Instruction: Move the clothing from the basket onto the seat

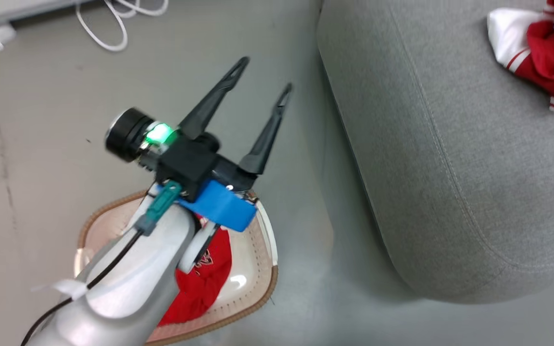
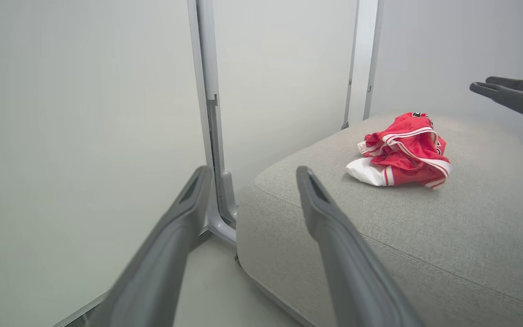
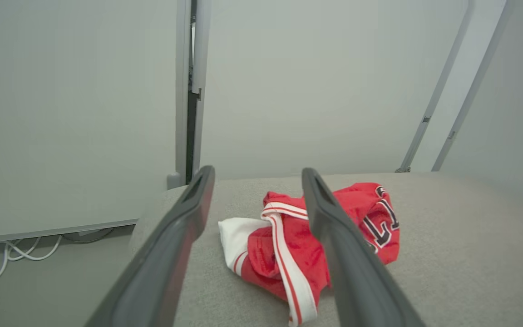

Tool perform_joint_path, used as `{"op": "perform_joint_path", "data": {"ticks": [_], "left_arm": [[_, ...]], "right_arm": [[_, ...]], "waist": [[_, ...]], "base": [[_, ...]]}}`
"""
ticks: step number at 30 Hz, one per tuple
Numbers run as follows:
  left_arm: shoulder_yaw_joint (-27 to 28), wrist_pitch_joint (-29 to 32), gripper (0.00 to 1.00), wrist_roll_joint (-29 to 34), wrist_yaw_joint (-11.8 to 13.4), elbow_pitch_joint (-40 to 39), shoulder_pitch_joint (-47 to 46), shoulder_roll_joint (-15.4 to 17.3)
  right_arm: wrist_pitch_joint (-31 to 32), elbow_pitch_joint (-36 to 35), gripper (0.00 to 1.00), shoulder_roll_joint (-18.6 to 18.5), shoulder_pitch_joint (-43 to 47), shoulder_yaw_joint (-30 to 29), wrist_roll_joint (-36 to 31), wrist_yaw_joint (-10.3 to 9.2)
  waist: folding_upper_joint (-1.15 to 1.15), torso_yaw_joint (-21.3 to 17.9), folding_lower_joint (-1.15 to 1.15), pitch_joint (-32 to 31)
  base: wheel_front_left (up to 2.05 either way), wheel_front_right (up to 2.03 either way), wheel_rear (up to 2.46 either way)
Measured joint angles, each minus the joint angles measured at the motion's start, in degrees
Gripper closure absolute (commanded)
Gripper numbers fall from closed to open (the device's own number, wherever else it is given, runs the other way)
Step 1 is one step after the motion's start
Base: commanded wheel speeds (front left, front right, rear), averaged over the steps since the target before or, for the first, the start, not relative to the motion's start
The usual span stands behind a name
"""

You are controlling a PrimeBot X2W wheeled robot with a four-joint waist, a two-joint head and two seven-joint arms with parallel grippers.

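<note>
left gripper [image 1: 265,74]: fingers spread wide with nothing between them, hanging over bare floor [image 1: 41,144] between the basket and the sofa. Its pale forearm crosses right over the basket.
right gripper [image 3: 257,177]: fingers apart as well, not pinching anything. They're over the sofa seat, and the red jersey lies on the cushion just past them.
red jersey [image 1: 546,53]: crumpled on the sofa top, well in from the rounded edge, red with white stripe trim and a white bit sticking out.
red garment [image 1: 200,283]: down in the basket, half hidden under the left forearm.
basket [image 1: 258,298]: on the floor, brown rim, with a rounded corner facing the sofa. They aren't touching.
sofa [image 1: 426,144]: light grey, with a soft rounded corner and a seam running along the edge. Lots of bare cushion around the jersey.
open room: the floor strip between basket and sofa is free. A white cable [image 1: 110,48] loops on the floor by the wall, well away.
writing: the jersey has dark white-outlined numerals, folded over, so I can't read them for sure. There's a small white tag too tiny to read. The basket garment shows a black-and-white logo, also unreadable.
</note>
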Motion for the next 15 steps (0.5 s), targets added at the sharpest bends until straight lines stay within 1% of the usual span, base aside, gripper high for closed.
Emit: {"op": "perform_joint_path", "data": {"ticks": [4, 7, 15], "left_arm": [[6.3, 0.0, 0.0, 0.5, 0.7, -1.7, 5.6, 0.0], [11.0, -0.1, 0.0, 1.3, 0.7, -2.7, 9.3, -0.3], [21.6, -0.1, 0.0, 4.3, -0.5, -2.8, 18.2, -2.4]], "right_arm": [[0.0, -3.1, 0.0, 1.1, 3.9, 4.6, 0.0, 0.0], [0.0, -4.5, 0.0, 2.1, 6.0, 7.7, 0.1, 0.01], [0.0, -5.1, 0.0, 3.5, 9.7, 12.8, 0.6, 0.0]], "waist": [[0.0, 1.6, 0.0, -4.3], [0.0, 3.3, 0.0, -7.1], [0.0, 8.2, 0.0, -13.1]], "base": [[0.0, 0.0, 0.0], [0.0, 0.0, 0.0], [0.0, 0.0, 0.0]]}}
